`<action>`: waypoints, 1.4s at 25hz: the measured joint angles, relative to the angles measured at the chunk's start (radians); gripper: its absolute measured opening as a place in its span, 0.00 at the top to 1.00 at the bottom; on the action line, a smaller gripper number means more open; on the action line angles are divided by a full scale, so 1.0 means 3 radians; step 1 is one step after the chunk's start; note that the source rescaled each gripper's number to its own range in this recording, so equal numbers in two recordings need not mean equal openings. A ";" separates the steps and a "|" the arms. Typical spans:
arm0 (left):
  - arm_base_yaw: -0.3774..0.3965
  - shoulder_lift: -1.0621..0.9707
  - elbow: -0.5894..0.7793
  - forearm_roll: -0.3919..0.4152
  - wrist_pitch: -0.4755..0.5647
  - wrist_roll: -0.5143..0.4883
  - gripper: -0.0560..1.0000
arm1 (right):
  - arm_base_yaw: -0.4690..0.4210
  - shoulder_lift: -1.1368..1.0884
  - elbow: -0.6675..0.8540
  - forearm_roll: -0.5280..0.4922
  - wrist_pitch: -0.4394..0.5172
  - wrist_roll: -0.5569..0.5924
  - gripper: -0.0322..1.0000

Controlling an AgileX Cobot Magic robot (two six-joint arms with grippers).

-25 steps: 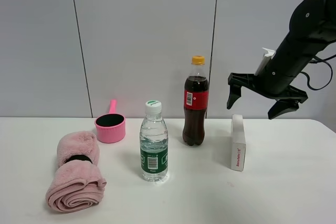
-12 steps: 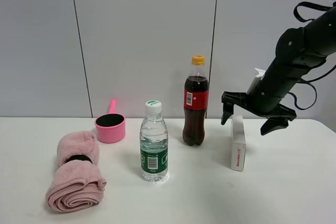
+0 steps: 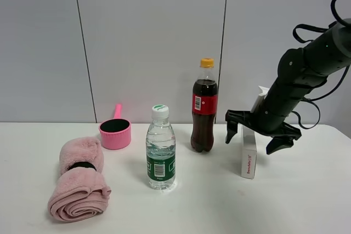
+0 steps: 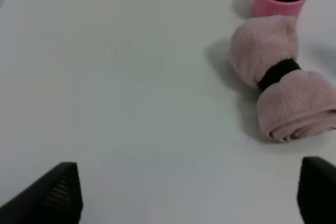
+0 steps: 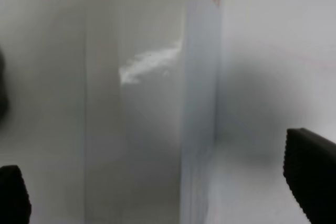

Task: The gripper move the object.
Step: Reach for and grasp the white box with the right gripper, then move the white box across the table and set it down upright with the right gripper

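In the exterior high view the right tool [image 3: 253,138] hangs with its fingers spread wide, one on either side of the far upper end of the white box [image 3: 249,158]. The box stands on a narrow long edge on the worktop [image 3: 307,195], directly below and between the fingers; no contact shows. Near the tool, on the side toward the other arm, stands a cola bottle [image 3: 204,119]. Farther that way is a water bottle [image 3: 160,154], and well apart from the tool are a pink cup [image 3: 115,133] and a rolled pink towel [image 3: 79,182].

In the left wrist view the left tool [image 4: 189,195] is spread with nothing between its fingers, over bare worktop. The towel lies ahead and off to one side, the cup beyond it.

In the right wrist view, close and blurred, the box's narrow face runs straight ahead between the spread fingers, with a gap at each finger.
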 joint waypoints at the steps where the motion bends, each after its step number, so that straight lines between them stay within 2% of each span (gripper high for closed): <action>1: 0.0000 0.0000 0.0000 0.0000 0.0000 0.0000 0.00 | 0.0003 0.0022 0.0000 0.0004 -0.0003 0.0000 0.00; 8: 0.0000 0.0000 0.0000 0.0000 0.0000 0.0000 0.00 | 0.0007 0.0115 0.0000 -0.0014 -0.0007 0.0000 0.00; 10: 0.0000 0.0000 0.0000 0.0000 0.0000 0.0000 0.00 | 0.0007 0.0139 0.0000 -0.0017 -0.0011 0.0000 0.05; 12: 0.0000 0.0000 0.0000 0.0000 0.0000 0.0000 0.00 | 0.0007 0.0155 0.0000 -0.0017 -0.0011 0.0000 0.15; 17: 0.0000 0.0000 0.0000 0.0000 0.0000 0.0001 0.00 | 0.0010 0.0213 0.0000 -0.0032 -0.0014 0.0000 0.49; 22: 0.0000 0.0000 0.0000 0.0000 0.0000 0.0001 0.00 | 0.0010 0.0224 0.0000 -0.0044 -0.0021 0.0000 0.89; 29: 0.0000 0.0000 0.0000 0.0000 0.0000 0.0001 0.00 | 0.0010 0.0220 0.0000 -0.0047 0.0027 -0.0014 0.89; 35: 0.0000 0.0000 0.0000 0.0000 0.0000 0.0001 0.00 | 0.0010 -0.0008 0.0000 -0.0122 0.0269 -0.0022 0.93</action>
